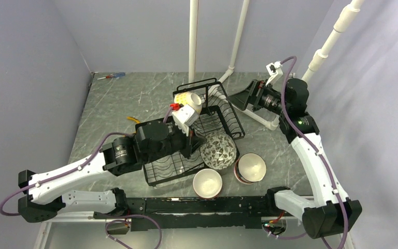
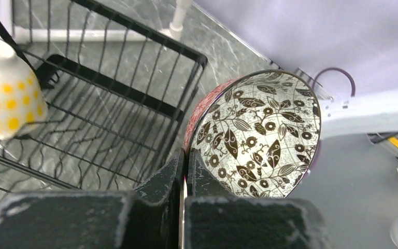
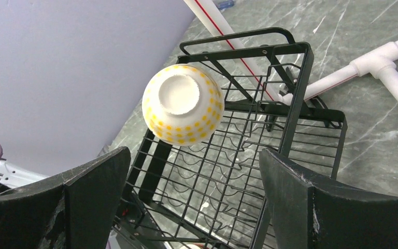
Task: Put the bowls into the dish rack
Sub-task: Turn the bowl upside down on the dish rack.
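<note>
Top external view has the grey marble table (image 1: 114, 114) carrying the big black wire dish rack (image 1: 223, 118) at centre, with the left arm stretched across its tray. Left pincer (image 2: 185, 167) is clamped on the rim of the leaf-patterned bowl (image 2: 254, 135), one finger inside and one outside. The bowl is up on edge, right beside the rack's right-hand wall; over the tray or just outside it, I can't tell. Right pincer (image 3: 194, 155) hangs spread wide and empty over the rack's far end, looking down on the yellow-dotted bowl (image 3: 183, 104), which sits tilted in the upper basket with its foot showing. Two more bowls wait on the table by the rack's front corner, close together: a white bowl (image 1: 207, 182) and a dark-sided bowl (image 1: 251, 167). Handling call: glazed ceramic, rigid, probably slick and easy to chip, with enough heft that a thin rim pinch could let it swing, so a deep bite on the wall looks safest. In the way are the rack's corner wires beside the held bowl and the white pipe frame (image 1: 192, 41) behind. Well off in the far corner lies a small screwdriver (image 1: 111, 76).
</note>
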